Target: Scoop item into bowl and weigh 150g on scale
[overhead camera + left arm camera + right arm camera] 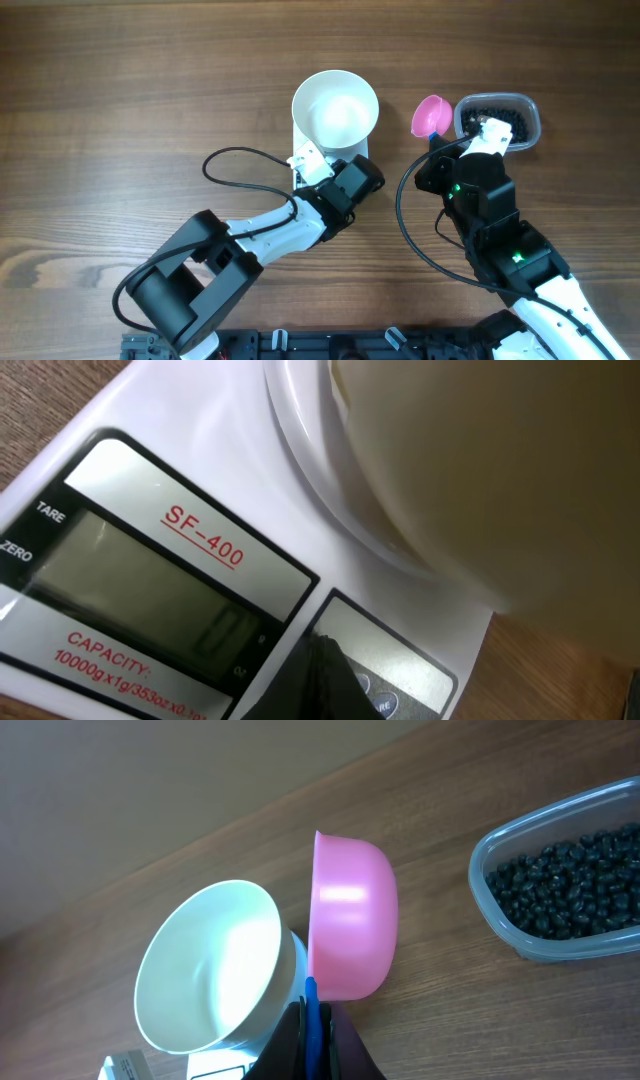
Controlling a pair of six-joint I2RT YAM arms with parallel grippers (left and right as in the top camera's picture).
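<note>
Bowl (pixel 335 108) upright on scale (pixel 190 550), mouth upward, scoop (pixel 350 920) sideways

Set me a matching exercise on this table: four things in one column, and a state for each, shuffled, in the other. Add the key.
Things:
1. bowl
2. pink scoop
3. clear tub
4. scale

States:
A. holds black pellets
B. display shows zero
C. gripped by the right gripper
D. white and empty

Pairs: 1-D, 2-C, 3-A, 4-B
</note>
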